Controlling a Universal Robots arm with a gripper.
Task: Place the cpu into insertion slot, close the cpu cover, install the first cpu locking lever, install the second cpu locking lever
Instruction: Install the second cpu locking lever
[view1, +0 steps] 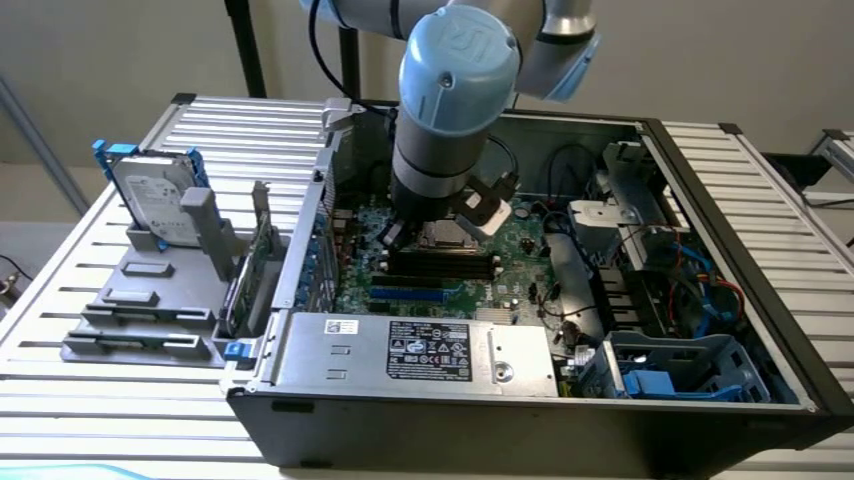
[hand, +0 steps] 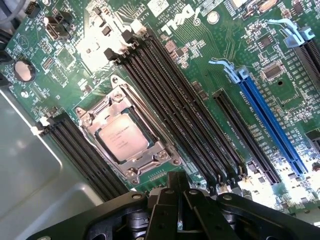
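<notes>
The cpu, a pale square chip, lies flat in the insertion slot on the green board. The cpu cover, a silver frame, lies down around the chip so that its face shows through the cut-out. My gripper hovers above the board beside the socket, off its corner. Its black fingers are shut together with nothing between them. In the exterior view the arm reaches down into the open computer case, and the gripper hangs low over the socket area in the middle of the motherboard.
Long black memory slots run on both sides of the socket, with a blue expansion slot further off. The power supply sits at the case front, cables and a drive cage on the exterior view's right. A hard drive stands outside.
</notes>
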